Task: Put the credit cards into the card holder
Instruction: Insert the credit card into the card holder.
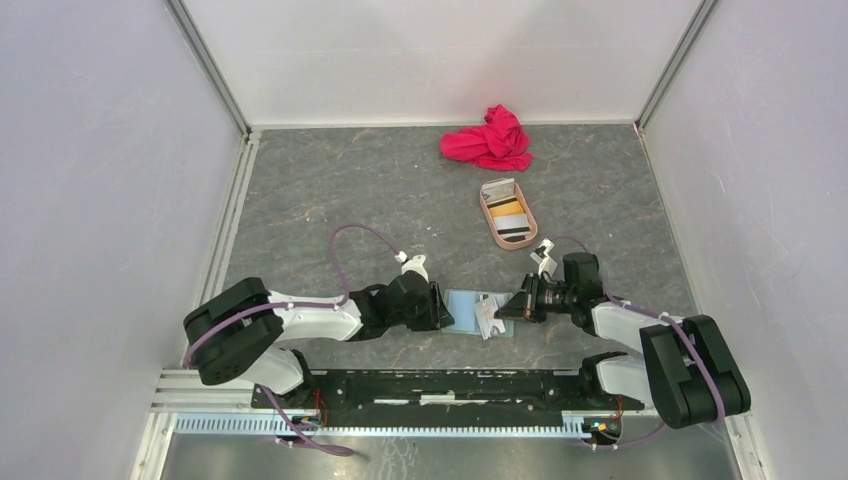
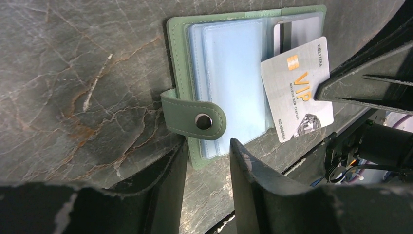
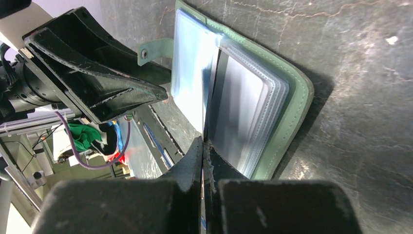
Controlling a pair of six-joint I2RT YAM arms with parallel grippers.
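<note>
Half spread, the left hand (image 2: 208,146) straddles the open card holder's (image 1: 462,308) edge on the desk (image 1: 350,200), apparently steadying it so the right hand (image 3: 203,146), pinching a silver credit card (image 2: 297,87), can slide it in.

- Two robot arms, the left arm (image 1: 300,320) and the right arm (image 1: 618,322), wear white shells between bulky black joints.
- A thin purple cable (image 1: 345,240) trails along each.
- The left end effector (image 1: 441,305) and right end effector (image 1: 512,306) carry scuffed black fingers (image 2: 163,185).
- A black base bar (image 1: 440,383) sits behind a ribbed aluminium rail (image 1: 400,424).
</note>
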